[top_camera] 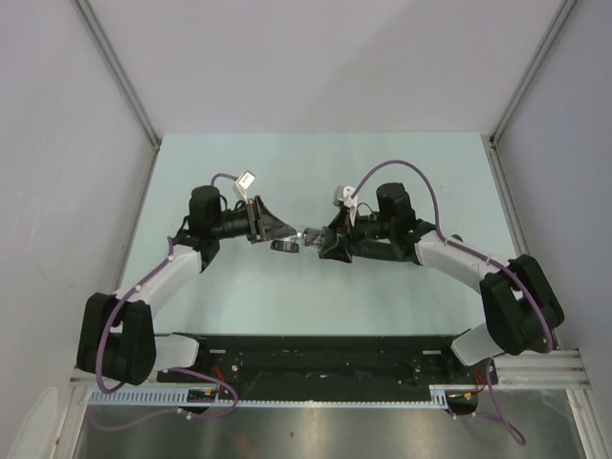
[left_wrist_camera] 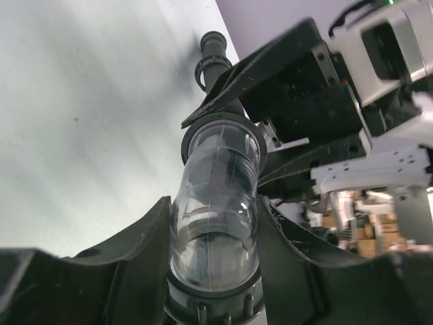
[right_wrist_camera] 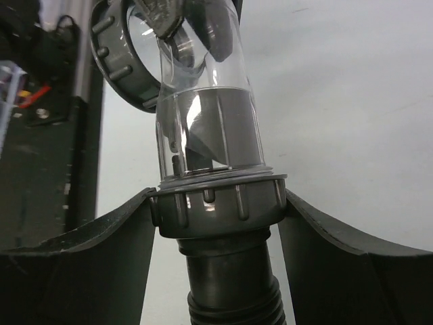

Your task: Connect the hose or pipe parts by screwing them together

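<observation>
A clear curved pipe piece [left_wrist_camera: 216, 196] sits between my left gripper's [left_wrist_camera: 215, 203] two fingers, which are shut on its bend. A grey ribbed nut [left_wrist_camera: 213, 308] rings its near end. At its far end a second grey ribbed nut [right_wrist_camera: 220, 203] joins the black ribbed hose [right_wrist_camera: 233, 291]. My right gripper [right_wrist_camera: 218, 196] is shut on that nut, both fingers touching its sides. In the top view the two grippers, left [top_camera: 285, 232] and right [top_camera: 323, 241], meet mid-table with the clear piece [top_camera: 308, 234] between them. The right arm hides only part of the hose there.
Thin purple cables [top_camera: 406, 170] loop over both arms. A black rail [top_camera: 316, 359] runs along the near table edge between the arm bases. Grey walls with metal posts [top_camera: 120, 72] enclose the pale green table [top_camera: 316, 172] on three sides.
</observation>
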Robot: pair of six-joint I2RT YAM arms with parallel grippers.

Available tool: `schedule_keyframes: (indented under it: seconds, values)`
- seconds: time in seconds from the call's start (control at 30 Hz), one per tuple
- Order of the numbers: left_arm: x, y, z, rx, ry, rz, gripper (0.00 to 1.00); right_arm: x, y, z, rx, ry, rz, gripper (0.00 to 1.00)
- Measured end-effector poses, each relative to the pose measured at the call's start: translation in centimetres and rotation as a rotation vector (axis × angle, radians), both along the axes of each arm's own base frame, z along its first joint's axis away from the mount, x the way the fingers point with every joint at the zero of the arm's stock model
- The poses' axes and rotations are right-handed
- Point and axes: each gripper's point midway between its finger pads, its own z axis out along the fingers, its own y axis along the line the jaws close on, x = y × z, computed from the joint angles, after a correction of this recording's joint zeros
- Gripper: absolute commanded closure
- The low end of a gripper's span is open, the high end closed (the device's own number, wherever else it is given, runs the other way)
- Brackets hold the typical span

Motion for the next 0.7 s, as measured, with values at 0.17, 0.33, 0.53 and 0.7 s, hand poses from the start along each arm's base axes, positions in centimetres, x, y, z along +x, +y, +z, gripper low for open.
schedule_keyframes:
  seconds: [0.17, 0.33, 0.53, 0.7]
  values:
    - [-0.4, -0.3, 1.2, 0.059, -0.26, -0.027, 0.99, -0.5, 0.3, 0.1, 0.069, 0.21, 0.074, 0.81]
    - [-1.8, -0.8, 2.7, 0.122, -0.571, -0.071, 1.0, -1.5, 0.2, 0.9, 0.148, 0.364, 0.183, 0.76]
    - [-2.1, -0.9, 3.6, 0.146, -0.711, -0.076, 1.0, -1.0, -0.4, 2.2, 0.205, 0.418, 0.219, 0.01]
    - [-1.3, -0.8, 2.6, 0.18, -0.656, -0.035, 0.99, 0.5, -1.0, 3.5, 0.17, 0.314, 0.049, 0.0]
